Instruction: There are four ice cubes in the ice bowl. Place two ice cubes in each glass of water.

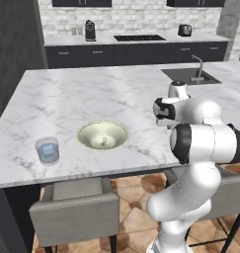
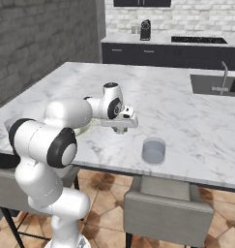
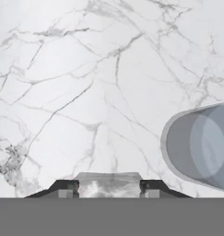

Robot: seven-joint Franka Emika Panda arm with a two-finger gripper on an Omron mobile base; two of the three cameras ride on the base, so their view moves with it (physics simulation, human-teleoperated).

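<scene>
My gripper (image 2: pixel 120 128) hangs over the marble island, left of and a little beyond one glass of water (image 2: pixel 154 151). In the hand view its two dark tips (image 3: pixel 67 190) are shut on a pale translucent ice cube (image 3: pixel 109 183), and that same glass of water (image 3: pixel 201 147) lies to the right, apart from the cube. The ice bowl (image 1: pixel 87 132) sits further left on the island with one small ice cube (image 1: pixel 104 142) inside. Left of the bowl, the other glass of water (image 1: pixel 47 150) holds pale blue ice. My arm hides most of the bowl in the right base view.
A sink with a tap (image 1: pixel 190 76) is set into the island's far right. Grey chairs (image 1: pixel 74 207) (image 2: pixel 169 208) stand under the near edge. The back counter carries a coffee machine, a cooktop and a toaster.
</scene>
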